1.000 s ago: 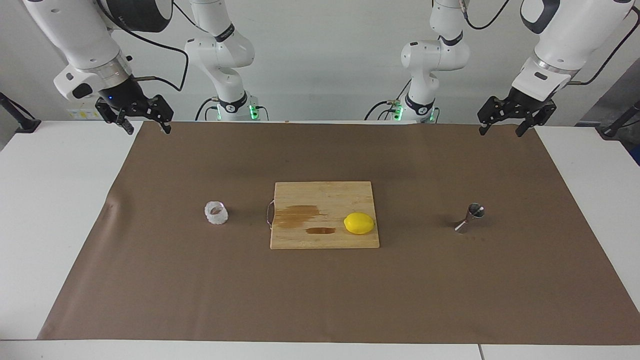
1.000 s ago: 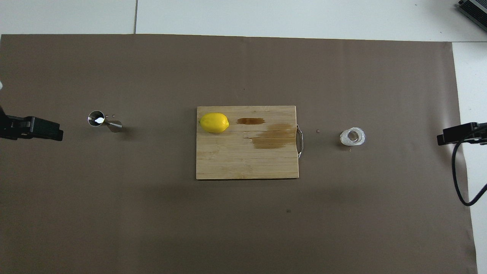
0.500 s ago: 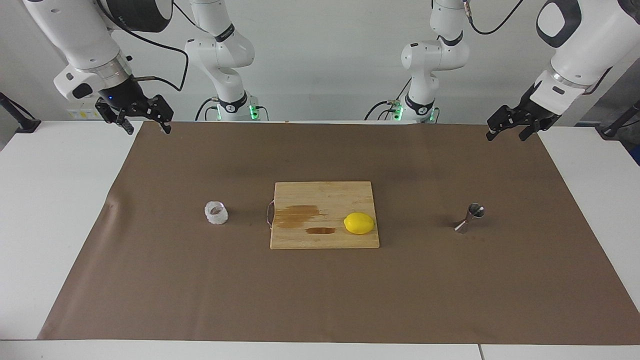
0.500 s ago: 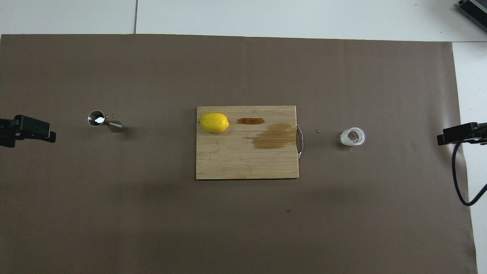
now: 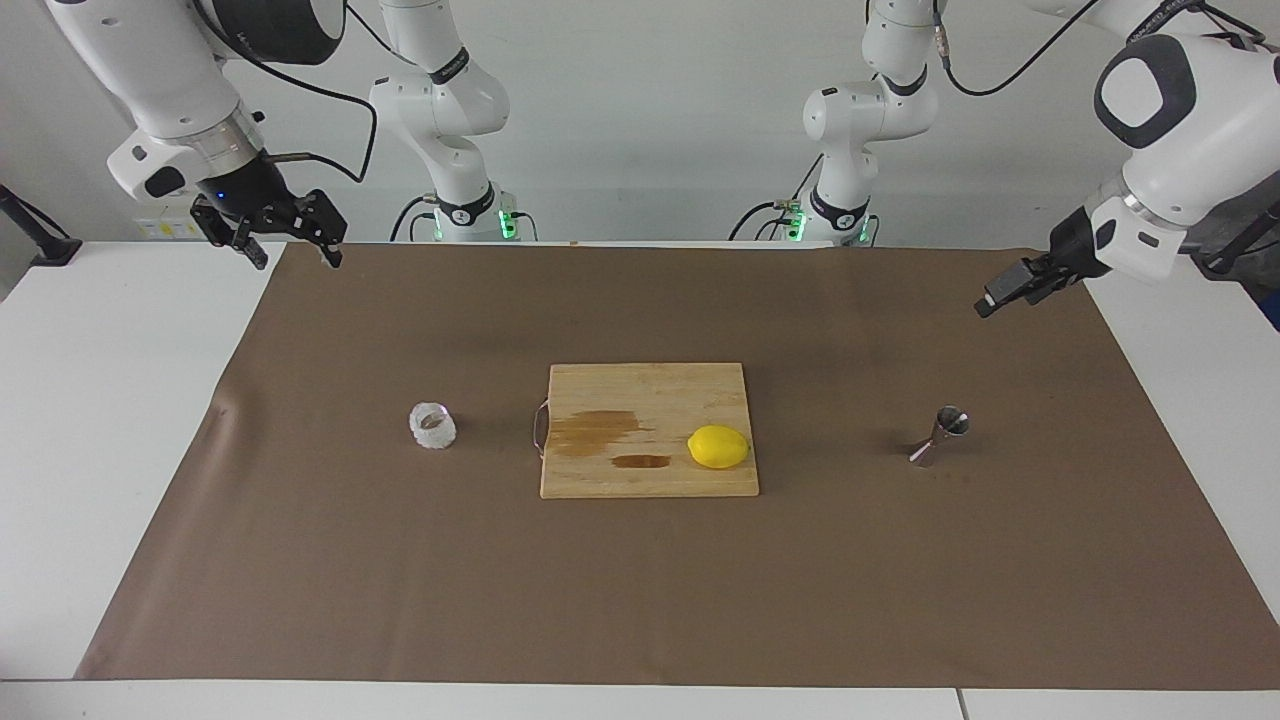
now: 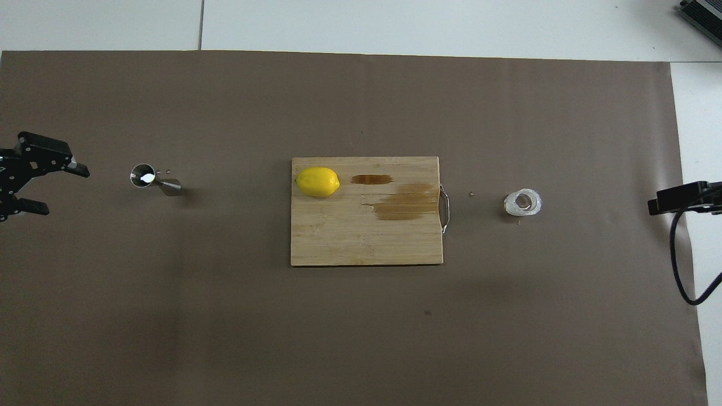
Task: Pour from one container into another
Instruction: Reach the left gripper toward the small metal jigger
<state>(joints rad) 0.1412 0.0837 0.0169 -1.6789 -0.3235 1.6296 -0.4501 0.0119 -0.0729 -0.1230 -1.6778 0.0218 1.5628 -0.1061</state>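
Left gripper lower, open, empty

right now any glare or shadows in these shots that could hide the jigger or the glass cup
Overhead view: a bright glint sits in the jigger mouth; a soft shadow band crosses the mat below the cutting board. Facing view: the glass cup and jigger cast only faint shadows; both stay readable.
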